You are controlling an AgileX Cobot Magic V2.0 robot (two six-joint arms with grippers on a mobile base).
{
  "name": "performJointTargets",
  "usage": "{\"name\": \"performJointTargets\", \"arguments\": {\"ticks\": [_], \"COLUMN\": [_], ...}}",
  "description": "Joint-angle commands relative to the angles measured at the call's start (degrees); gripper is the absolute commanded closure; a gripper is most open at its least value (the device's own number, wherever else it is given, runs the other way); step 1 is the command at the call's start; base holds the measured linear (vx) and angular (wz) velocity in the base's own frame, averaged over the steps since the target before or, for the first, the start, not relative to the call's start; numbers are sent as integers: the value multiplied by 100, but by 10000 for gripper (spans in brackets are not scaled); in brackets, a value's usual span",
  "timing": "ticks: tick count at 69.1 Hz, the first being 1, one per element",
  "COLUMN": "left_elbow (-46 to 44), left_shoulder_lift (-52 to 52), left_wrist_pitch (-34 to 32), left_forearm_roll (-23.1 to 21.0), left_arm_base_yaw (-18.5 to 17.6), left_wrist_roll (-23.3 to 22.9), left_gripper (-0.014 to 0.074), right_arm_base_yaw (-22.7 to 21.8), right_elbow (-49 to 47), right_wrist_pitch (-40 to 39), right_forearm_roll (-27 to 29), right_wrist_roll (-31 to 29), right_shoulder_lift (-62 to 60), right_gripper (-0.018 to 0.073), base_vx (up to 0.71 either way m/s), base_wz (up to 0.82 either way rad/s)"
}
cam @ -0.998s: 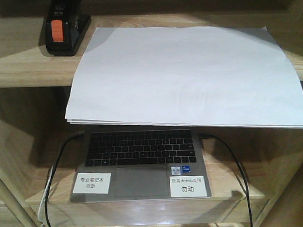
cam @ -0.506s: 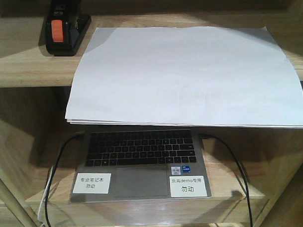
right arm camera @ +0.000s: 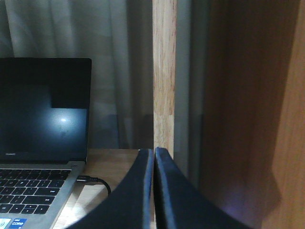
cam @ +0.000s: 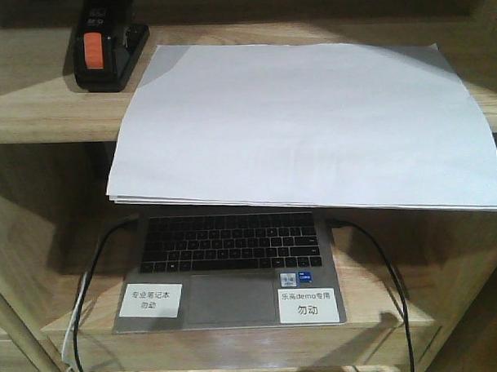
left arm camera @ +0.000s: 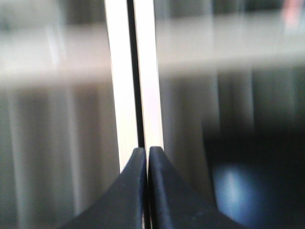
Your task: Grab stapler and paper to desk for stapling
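Observation:
The black stapler (cam: 105,49) with an orange patch on top stands at the back left of the upper shelf. To its right lies the paper (cam: 312,122), a white stack that overhangs the shelf's front edge. Neither gripper shows in the front view. In the left wrist view my left gripper (left arm camera: 147,151) is shut, with nothing between its dark fingers, before a blurred pale upright. My right gripper (right arm camera: 154,151) is also shut and empty, facing a wooden post beside the laptop. The desk is out of view.
An open laptop (cam: 231,268) sits on the lower shelf under the paper, with black cables (cam: 390,279) at both sides. Its dark screen (right arm camera: 45,107) fills the left of the right wrist view. A wooden post (right arm camera: 164,76) and a dark side panel (right arm camera: 248,109) stand close by.

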Motion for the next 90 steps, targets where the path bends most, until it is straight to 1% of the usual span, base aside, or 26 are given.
{"name": "performJointTargets", "arguments": {"ticks": [1,4,9,16,32,39,43,58,73,81,90], "left_elbow": [-444,-662,-1063,-1674,-3028,-3512,-3711,-3800,-3800,-3884,-4009], "left_shoulder_lift": [-87,-87,-66,120,1227,1721,1994,2387,2436,2436,2436], "left_wrist_pitch": [-611,-549,-246,422,2099,2707,2937,3049,2802,2828,2861], "left_forearm_roll": [-50,-50,-50,-50,-50,-50,-50,-50,-50,-50,-50], "left_arm_base_yaw": [-8,-8,-8,-8,-8,-8,-8,-8,-8,-13,-31], "left_wrist_roll": [-410,-620,-763,-774,-774,-774,-774,-776,-776,-776,-764], "left_gripper": [603,603,603,603,603,603,603,603,595,552,460], "right_arm_base_yaw": [-5,-5,-5,-5,-5,-5,-5,-5,-5,-5,-5], "right_elbow": [23,23,23,23,23,23,23,23,23,23,23], "right_wrist_pitch": [-385,-385,-385,-385,-385,-385,-385,-385,-385,-385,-385], "right_forearm_roll": [-63,-63,-63,-63,-63,-63,-63,-63,-63,-63,-63], "right_wrist_roll": [-21,-21,-21,-21,-21,-21,-21,-21,-21,-21,-21], "right_shoulder_lift": [-58,-58,-58,-58,-58,-58,-58,-58,-58,-58,-58], "right_gripper": [569,569,569,569,569,569,569,569,569,569,569], "base_vx": [0,0,0,0,0,0,0,0,0,0,0], "base_wz": [0,0,0,0,0,0,0,0,0,0,0]}}
